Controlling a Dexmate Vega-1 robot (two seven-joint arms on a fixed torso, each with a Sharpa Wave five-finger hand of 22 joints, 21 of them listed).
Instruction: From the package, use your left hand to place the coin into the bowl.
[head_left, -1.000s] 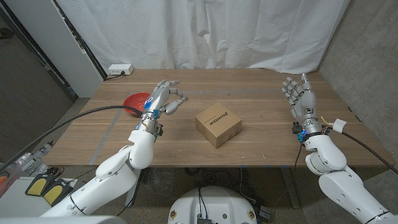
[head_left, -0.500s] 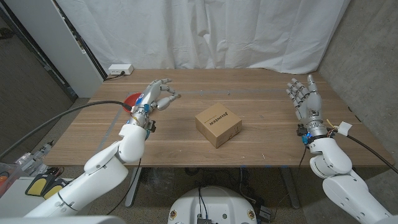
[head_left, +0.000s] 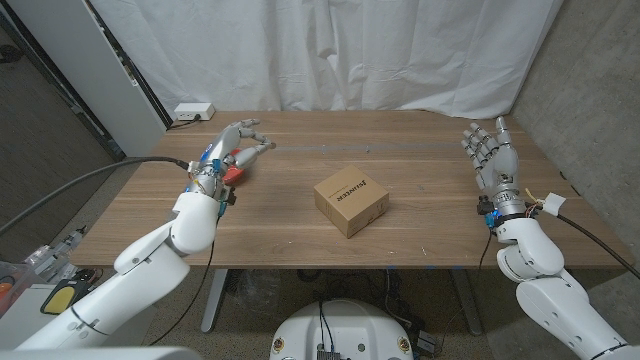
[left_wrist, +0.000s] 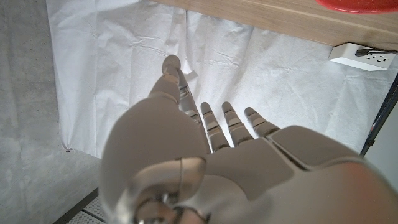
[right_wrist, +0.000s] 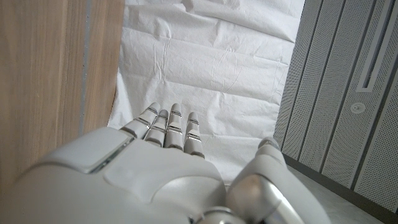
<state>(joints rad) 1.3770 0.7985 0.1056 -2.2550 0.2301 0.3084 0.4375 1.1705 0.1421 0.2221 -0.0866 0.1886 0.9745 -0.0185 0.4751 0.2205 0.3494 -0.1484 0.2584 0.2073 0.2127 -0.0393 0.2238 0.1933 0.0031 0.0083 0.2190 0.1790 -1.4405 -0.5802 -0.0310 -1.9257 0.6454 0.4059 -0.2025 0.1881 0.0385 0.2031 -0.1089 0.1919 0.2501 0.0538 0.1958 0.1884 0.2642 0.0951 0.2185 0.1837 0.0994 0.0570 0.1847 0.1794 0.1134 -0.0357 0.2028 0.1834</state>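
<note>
Swinging further toward the frame's upper left, the left hand (head_left: 232, 147) now hovers over the red bowl (head_left: 233, 171), fingers loosely curled; whether they hold a coin, I cannot tell. Centre frame sits the package (head_left: 351, 200). Far right, the right hand (head_left: 492, 152) stands upright, fingers released.

On the counter (head_left: 420, 215): 1 cardboard package (head_left: 351, 200), 1 red bowl (head_left: 231, 166), 1 white power strip (head_left: 193, 112) at the back edge. 2 robot hands: left hand (head_left: 234, 147), right hand (head_left: 489, 152).
</note>
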